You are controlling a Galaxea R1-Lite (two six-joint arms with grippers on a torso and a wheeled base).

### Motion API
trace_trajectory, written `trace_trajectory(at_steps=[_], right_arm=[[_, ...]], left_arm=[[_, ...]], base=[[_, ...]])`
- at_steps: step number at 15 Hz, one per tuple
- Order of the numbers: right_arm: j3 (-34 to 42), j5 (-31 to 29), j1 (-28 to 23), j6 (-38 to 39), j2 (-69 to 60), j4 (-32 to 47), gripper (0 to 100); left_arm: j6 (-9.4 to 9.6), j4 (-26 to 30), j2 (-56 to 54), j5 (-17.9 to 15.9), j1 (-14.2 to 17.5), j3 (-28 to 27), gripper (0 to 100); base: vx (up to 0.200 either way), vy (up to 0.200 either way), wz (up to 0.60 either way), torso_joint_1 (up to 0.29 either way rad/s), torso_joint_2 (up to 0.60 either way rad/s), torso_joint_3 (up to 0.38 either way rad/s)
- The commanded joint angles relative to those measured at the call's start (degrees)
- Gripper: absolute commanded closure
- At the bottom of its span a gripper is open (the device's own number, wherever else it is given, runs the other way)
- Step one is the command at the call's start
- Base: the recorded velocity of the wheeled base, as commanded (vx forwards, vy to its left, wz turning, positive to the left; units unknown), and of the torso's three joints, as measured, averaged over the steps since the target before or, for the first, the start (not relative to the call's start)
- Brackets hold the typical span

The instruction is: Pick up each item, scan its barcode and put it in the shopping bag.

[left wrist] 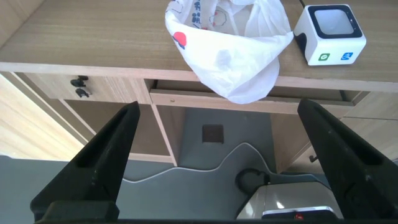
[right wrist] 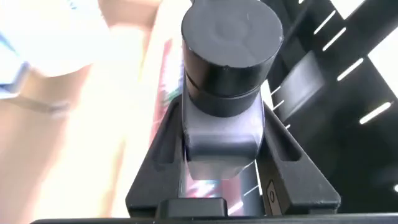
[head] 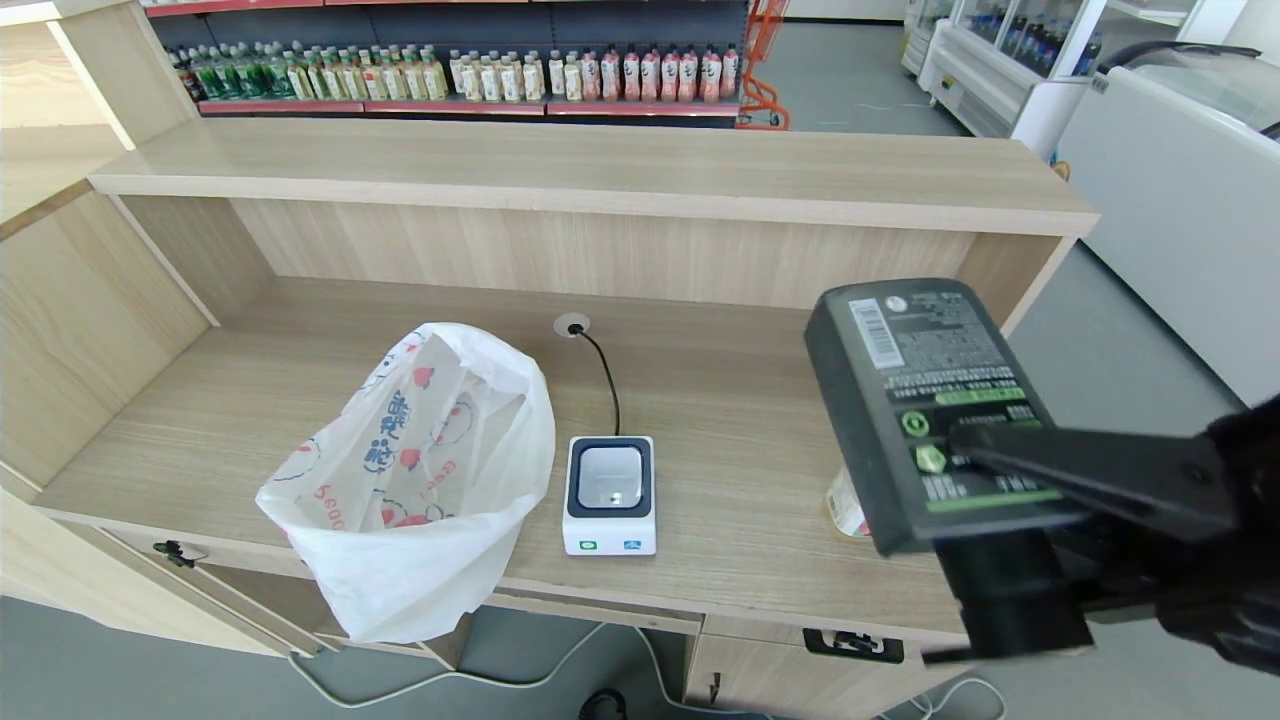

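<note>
Broad wooden surface (head: 740, 400) below the right jaws and ahead of the left jaws, carrying the whole checkout set-up.

White shopping bag (head: 420, 480) well off to the left of the right jaws and just ahead of the left jaws. Mouth gaping upward, bottom sagging over the front edge of the surface. Probably left propped open like that to take a drop from above with no second grip needed.

Dark bottle (head: 920, 400) clamped tight between the right jaws, raised clear of the surface, black cap (right wrist: 230, 37) free of the grip, printed label turned up. Gripped at the near end of the label, apparently to leave the barcode (head: 880, 333) at the far end uncovered.

Left jaws spread wide and empty, fingers (left wrist: 99, 162) far apart, low by the front edge of the surface and short of the bag. Seemingly parked there, out of the path between bottle and bag.

White scanner (head: 609, 495) below and to the left of the right jaws, between bag and bottle, glass window facing up. Barcode also facing up and well apart from that window, so scanning judged not yet done. Likely needed first: a carry leftward and a turn of the label down toward the glass.

Small round container (head: 845, 505) standing on the surface just beneath the right jaws, mostly hidden behind the bottle. Kind impossible to tell; presumably next in line.

Thin black cable (head: 605, 385) running from the back of the scanner to a hole (head: 571, 324) in the surface.
</note>
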Motion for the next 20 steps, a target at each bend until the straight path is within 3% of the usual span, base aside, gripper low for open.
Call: trace_trajectory(at_steps=[1, 2, 3, 4, 7, 9, 12, 15, 19, 20], right_arm=[[-1.1, -19.2, -3.5, 22.5, -1.7, 3.9, 100], [-1.3, -22.2, -6.7, 30.0, -1.5, 2.5, 100], [-0.2, -21.5, -9.0, 33.8, -1.2, 2.1, 100], [0.9, -19.6, -10.4, 36.1, -1.3, 2.5, 100], [0.7, -6.6, -12.7, 46.2, -1.7, 7.2, 100], [0.1, -5.1, -13.2, 54.4, -3.1, 12.9, 100], [-1.6, -10.1, -13.1, 73.7, -4.6, 16.3, 100], [-3.5, -23.8, -11.3, 88.9, -5.9, 16.6, 100], [-1.6, -42.3, -15.5, 89.9, -9.1, 22.3, 100], [-1.6, -42.6, -15.5, 89.8, -9.6, 22.0, 100]], left_arm=[[0.04, 0.0, 0.0, 0.0, 0.0, 0.0, 0], [0.04, 0.0, 0.0, 0.0, 0.0, 0.0, 0], [-0.04, 0.0, 0.0, 0.0, 0.0, 0.0, 0], [0.04, 0.0, 0.0, 0.0, 0.0, 0.0, 0], [0.04, 0.0, 0.0, 0.0, 0.0, 0.0, 0], [0.04, 0.0, 0.0, 0.0, 0.0, 0.0, 0], [0.04, 0.0, 0.0, 0.0, 0.0, 0.0, 0], [0.04, 0.0, 0.0, 0.0, 0.0, 0.0, 0], [0.04, 0.0, 0.0, 0.0, 0.0, 0.0, 0], [0.04, 0.0, 0.0, 0.0, 0.0, 0.0, 0]], base=[[0.0, 0.0, 0.0, 0.0, 0.0, 0.0], [0.0, 0.0, 0.0, 0.0, 0.0, 0.0], [0.0, 0.0, 0.0, 0.0, 0.0, 0.0], [0.0, 0.0, 0.0, 0.0, 0.0, 0.0], [0.0, 0.0, 0.0, 0.0, 0.0, 0.0], [0.0, 0.0, 0.0, 0.0, 0.0, 0.0], [0.0, 0.0, 0.0, 0.0, 0.0, 0.0], [0.0, 0.0, 0.0, 0.0, 0.0, 0.0], [0.0, 0.0, 0.0, 0.0, 0.0, 0.0], [0.0, 0.0, 0.0, 0.0, 0.0, 0.0]])
